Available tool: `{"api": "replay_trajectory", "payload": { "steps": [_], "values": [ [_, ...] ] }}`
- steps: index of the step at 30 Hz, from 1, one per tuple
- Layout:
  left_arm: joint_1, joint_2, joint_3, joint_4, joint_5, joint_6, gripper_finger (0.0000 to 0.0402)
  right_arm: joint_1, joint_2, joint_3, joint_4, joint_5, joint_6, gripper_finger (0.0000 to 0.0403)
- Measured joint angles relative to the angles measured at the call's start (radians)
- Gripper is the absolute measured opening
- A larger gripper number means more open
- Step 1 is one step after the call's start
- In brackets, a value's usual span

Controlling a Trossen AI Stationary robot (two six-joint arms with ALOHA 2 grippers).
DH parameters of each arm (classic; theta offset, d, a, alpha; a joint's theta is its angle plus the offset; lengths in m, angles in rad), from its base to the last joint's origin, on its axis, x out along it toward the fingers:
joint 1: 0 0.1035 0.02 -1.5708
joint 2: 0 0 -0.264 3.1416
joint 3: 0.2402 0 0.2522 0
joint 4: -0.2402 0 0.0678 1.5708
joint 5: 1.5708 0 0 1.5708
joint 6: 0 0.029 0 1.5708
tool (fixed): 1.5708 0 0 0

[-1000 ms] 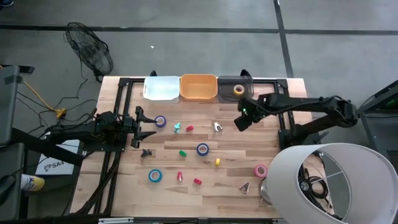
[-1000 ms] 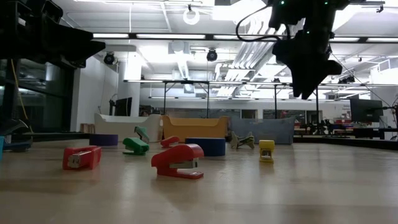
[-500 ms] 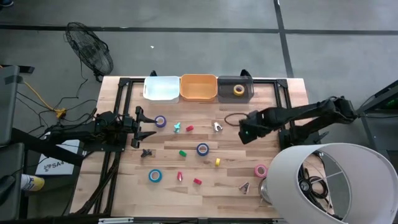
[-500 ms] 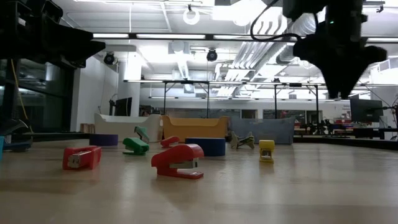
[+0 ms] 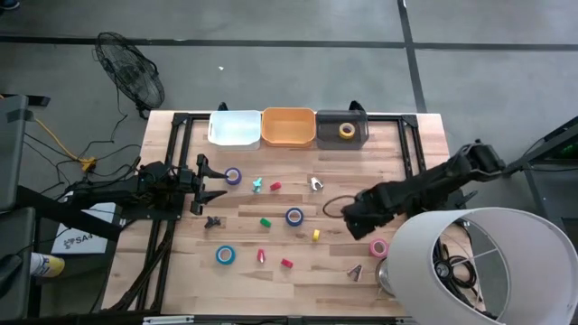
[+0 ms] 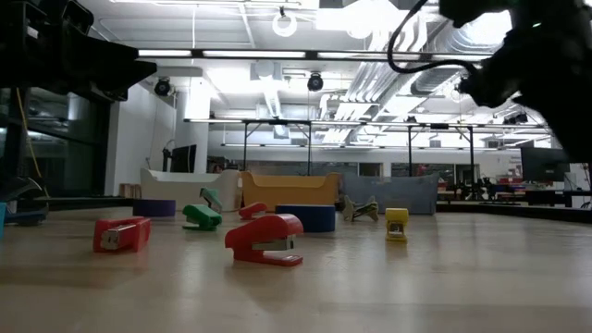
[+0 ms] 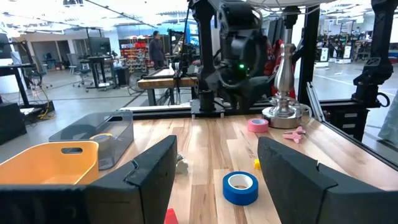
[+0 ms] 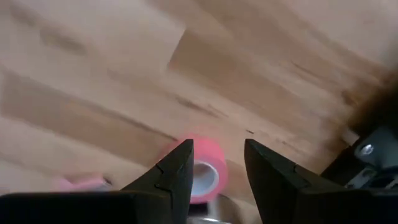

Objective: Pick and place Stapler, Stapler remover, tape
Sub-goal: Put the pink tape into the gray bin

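My right gripper is open and hovers above the table, just on the far-left side of the pink tape, which lies flat and shows between the fingertips in the right wrist view. My left gripper waits open at the table's left. The purple tape, blue tape and light blue tape lie flat on the table. The yellow tape sits in the grey bin. Small staplers, among them a green one and a yellow one, and stapler removers, such as a pink one, are scattered around.
A white bin and an orange bin stand beside the grey one along the far edge. A large white lamp shade with a chrome base fills the near right corner, close to the pink tape. Black frame rails run along both sides.
My right gripper has swung from beside the grey bin toward the table's near edge, ending close to the pink tape; in the low view the arm has moved off to the right. The left arm and all the objects have stayed put.
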Motion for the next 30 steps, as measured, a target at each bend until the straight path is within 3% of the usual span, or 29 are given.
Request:
{"api": "replay_trajectory", "payload": {
  "steps": [6,14,30],
  "values": [
    [0.0,0.0,0.0,0.0,0.0,0.0,0.0221,0.082,0.033,0.0,-0.002,-0.004,-0.242,0.0134],
    [0.0,0.0,0.0,0.0,0.0,0.0,0.0221,0.171,0.056,0.0,-0.007,0.005,-0.38,0.0134],
    [0.0,0.0,0.0,0.0,0.0,0.0,0.0221,0.285,0.101,0.0,0.026,0.087,-0.402,0.0134]
  ]
}}
